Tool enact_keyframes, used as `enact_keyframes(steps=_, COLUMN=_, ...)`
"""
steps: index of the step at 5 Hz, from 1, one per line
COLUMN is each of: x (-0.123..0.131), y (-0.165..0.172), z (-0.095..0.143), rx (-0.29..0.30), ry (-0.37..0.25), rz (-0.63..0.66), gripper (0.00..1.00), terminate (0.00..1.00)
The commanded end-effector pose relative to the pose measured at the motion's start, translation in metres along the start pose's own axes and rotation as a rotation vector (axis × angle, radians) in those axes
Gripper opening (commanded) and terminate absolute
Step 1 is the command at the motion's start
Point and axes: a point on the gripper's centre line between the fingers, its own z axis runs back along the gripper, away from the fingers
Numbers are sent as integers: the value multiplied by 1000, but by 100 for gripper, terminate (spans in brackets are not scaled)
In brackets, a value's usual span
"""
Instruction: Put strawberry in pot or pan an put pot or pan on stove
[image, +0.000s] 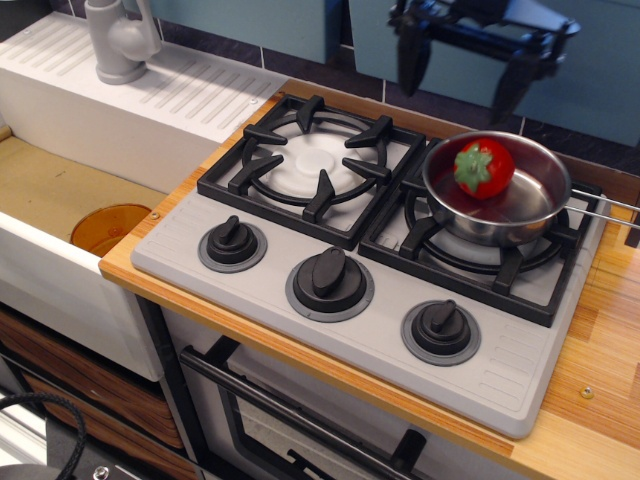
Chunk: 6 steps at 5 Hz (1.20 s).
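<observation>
The red strawberry (484, 168) with its green cap lies inside the shiny steel pan (497, 190). The pan sits on the right burner grate of the grey stove (370, 270), its wire handle pointing right. My gripper (458, 88) hangs open and empty above and behind the pan, near the back wall. Its two black fingers (410, 62) are spread wide and touch nothing.
The left burner (315, 160) carries nothing. Three black knobs (329, 273) line the stove's front. An orange disc (110, 228) lies in the sink at left, a grey faucet (120, 40) behind it. Wooden counter (600, 340) runs along the right.
</observation>
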Motion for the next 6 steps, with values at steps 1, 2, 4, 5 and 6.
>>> enact_keyframes(steps=1, x=19, y=4, z=-6, rx=-25, ry=-76, rz=-9, gripper=100, terminate=0)
enact_keyframes(steps=2, x=19, y=0, z=-18, rx=-36, ry=-89, rz=-1, gripper=100, terminate=0)
enact_keyframes(steps=4, x=17, y=-3, z=-41, rx=-56, ry=-125, rz=-6, gripper=100, terminate=0)
enact_keyframes(steps=5, x=14, y=-4, z=-52, rx=-63, ry=-148, rz=-5, gripper=100, terminate=0)
enact_keyframes(steps=6, x=10, y=-4, z=-65, rx=-71, ry=-170, rz=-6, gripper=100, terminate=0)
